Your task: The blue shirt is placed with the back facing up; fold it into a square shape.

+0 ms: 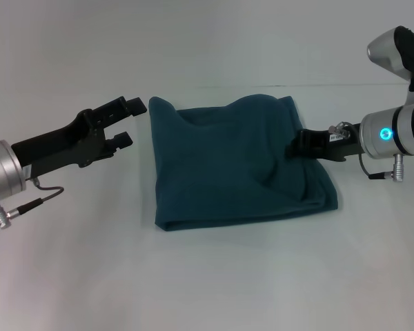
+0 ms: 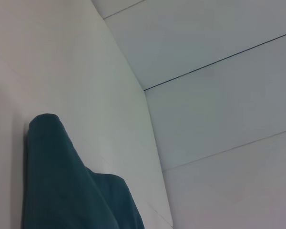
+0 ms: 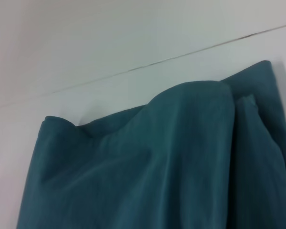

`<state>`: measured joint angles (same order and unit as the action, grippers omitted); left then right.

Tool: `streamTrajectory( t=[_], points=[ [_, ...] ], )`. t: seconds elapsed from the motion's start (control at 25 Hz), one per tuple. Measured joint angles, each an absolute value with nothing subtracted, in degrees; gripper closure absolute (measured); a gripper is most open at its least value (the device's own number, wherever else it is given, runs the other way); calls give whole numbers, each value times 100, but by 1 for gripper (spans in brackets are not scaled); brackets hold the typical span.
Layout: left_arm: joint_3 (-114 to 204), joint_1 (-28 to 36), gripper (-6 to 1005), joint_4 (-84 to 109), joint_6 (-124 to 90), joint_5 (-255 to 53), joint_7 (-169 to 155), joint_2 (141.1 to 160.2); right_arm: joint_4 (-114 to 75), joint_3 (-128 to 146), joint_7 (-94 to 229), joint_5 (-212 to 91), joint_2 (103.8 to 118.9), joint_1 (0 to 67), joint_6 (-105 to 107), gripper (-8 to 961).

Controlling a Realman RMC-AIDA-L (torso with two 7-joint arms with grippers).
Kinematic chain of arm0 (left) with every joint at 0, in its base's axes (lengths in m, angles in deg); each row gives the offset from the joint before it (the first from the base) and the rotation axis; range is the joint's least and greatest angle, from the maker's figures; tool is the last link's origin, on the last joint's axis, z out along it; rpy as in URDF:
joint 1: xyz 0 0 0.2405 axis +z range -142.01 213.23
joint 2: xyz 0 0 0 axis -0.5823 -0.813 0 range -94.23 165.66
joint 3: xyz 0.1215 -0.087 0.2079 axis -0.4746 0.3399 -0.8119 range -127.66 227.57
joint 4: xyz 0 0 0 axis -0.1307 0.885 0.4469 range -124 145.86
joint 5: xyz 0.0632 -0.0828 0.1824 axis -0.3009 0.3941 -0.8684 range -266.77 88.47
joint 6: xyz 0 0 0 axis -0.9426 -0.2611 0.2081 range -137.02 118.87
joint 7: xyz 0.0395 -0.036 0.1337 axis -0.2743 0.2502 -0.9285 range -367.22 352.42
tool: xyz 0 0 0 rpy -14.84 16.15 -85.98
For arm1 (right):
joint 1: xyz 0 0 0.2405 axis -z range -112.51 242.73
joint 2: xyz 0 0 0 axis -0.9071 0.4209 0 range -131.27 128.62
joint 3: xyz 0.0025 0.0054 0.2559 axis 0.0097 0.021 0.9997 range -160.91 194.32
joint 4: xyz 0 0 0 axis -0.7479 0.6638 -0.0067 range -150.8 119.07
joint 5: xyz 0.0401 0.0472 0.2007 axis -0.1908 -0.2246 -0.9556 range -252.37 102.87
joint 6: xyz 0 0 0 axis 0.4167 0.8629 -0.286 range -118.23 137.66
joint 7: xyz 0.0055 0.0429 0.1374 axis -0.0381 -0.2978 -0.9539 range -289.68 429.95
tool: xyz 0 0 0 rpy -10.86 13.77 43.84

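Fabric of the blue shirt lies folded into a rough square on the white table, its far edge humped. The left gripper reaches in level from the left, fingers apart, just beside the shirt's far left corner. The right gripper stretches in from the right, over the shirt's right edge; whether its fingers pinch the cloth cannot be told.

A plain white table; pale panelled wall behind with thin seams.
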<state>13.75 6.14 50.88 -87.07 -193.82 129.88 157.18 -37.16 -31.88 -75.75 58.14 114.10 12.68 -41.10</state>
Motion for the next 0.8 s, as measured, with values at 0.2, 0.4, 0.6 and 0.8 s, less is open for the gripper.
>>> streamTrajectory(
  t=[0.2,0.4,0.6,0.8],
  points=[
    [1381,624,37,5084,-8707,-19375,12988,15718,-3734,-3195,-7542,5793,11405,1291,-4103,917],
    [1384,619,37,5083,-8671,-19373,12988,15718,-3816,-3189,-7480,5792,11426,1303,-4143,918],
    [1384,618,37,5083,-8661,-19373,12988,15718,-4010,-3160,-7510,5780,11442,1335,-4278,918],
    [1415,630,37,5083,-8658,-19373,12988,15714,-4421,-3154,-7596,5761,11457,1392,-4664,918]
  ],
)
